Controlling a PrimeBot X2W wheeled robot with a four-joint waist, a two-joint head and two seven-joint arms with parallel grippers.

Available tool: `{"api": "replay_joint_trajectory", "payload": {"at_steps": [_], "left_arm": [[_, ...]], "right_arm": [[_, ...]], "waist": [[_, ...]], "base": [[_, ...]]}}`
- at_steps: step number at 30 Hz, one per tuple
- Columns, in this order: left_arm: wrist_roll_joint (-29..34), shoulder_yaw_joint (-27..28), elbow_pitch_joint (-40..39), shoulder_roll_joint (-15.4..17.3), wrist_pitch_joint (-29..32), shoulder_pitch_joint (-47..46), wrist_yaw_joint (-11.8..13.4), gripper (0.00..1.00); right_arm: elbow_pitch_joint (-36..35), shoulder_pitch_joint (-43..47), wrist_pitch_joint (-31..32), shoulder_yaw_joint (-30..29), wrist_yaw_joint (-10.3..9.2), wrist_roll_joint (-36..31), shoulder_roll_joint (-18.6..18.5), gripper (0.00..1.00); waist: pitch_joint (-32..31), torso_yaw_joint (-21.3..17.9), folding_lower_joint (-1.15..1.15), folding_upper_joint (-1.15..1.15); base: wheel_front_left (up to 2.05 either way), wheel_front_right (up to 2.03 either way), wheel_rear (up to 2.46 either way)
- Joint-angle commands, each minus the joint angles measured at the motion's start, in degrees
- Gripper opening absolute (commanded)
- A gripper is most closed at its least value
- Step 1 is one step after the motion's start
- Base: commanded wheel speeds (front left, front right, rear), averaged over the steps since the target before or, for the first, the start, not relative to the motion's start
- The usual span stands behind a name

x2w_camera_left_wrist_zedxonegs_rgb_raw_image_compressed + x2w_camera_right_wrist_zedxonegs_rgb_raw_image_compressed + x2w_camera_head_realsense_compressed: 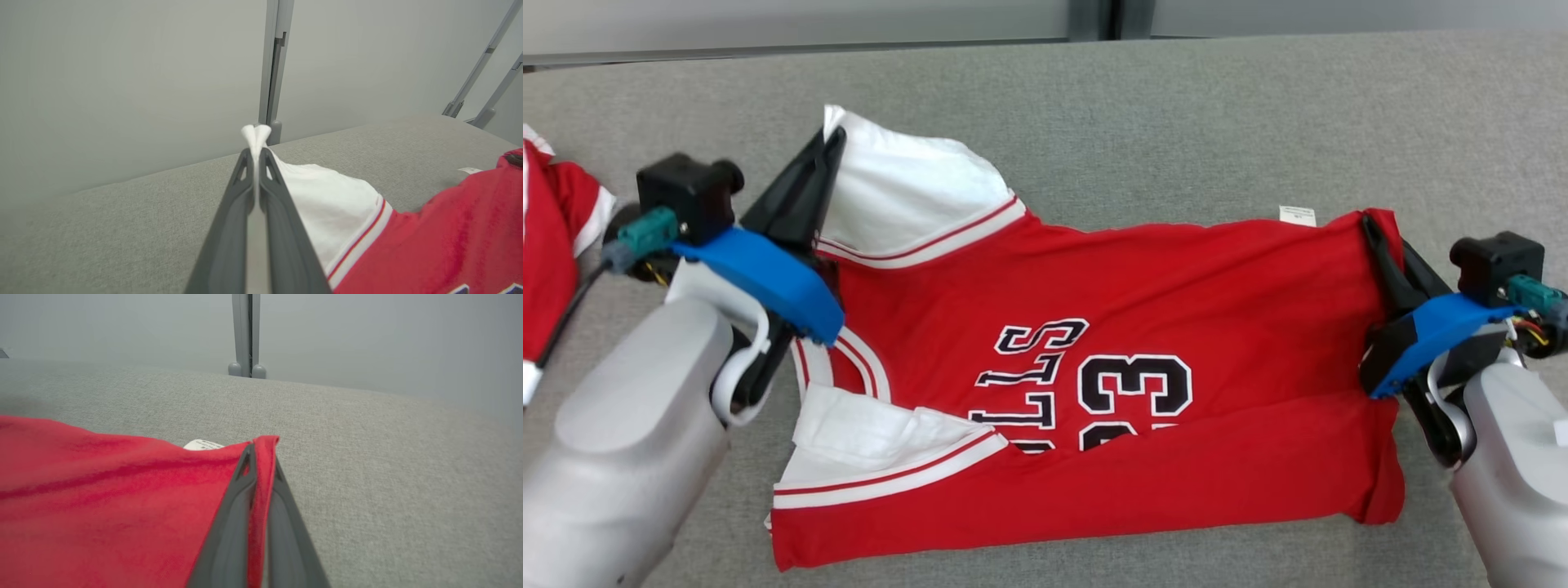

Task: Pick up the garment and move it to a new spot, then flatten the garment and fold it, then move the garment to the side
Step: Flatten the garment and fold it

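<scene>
The garment (1176,327) is a red jersey with white sleeves, striped trim and black-and-white lettering, spread sideways on the grey table with its near long edge folded over. My left gripper (832,143) is shut on the far white sleeve (327,204), whose cloth pokes out past the fingertips (256,152). My right gripper (1372,224) is shut on the red hem corner (263,457) at the far right. A small white label (1297,215) sticks out from the far hem edge.
A second red and white garment (556,237) lies at the left edge of the table. The grey cloth table (1176,106) stretches back to a pale wall with a grey post (274,61).
</scene>
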Motion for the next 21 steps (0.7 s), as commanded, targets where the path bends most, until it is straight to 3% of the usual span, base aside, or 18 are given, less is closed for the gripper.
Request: {"api": "replay_joint_trajectory", "payload": {"at_steps": [1, 10, 21], "left_arm": [[0.35, 0.58, -2.08, 0.94, -0.46, 2.23, 0.87, 0.0], [1.09, 2.49, -15.84, 3.73, -0.84, 13.1, 6.73, 0.0], [2.02, 6.31, -24.49, 4.6, -0.88, 23.78, 10.89, 0.0]], "right_arm": [[0.05, 1.07, -0.94, -0.09, 0.01, 0.32, -0.52, 0.0], [-0.93, 3.8, -4.4, -0.55, 0.01, -0.38, -0.18, 0.0], [-2.74, 8.42, -5.71, -2.32, 0.01, -1.13, 0.38, 0.0]], "waist": [[-0.34, 0.36, 0.01, 0.0], [-2.48, 1.62, 0.01, 0.0], [-4.93, 2.38, 0.01, 0.0]], "base": [[0.0, 0.0, 0.0], [0.0, 0.0, 0.0], [0.0, 0.0, 0.0]]}}
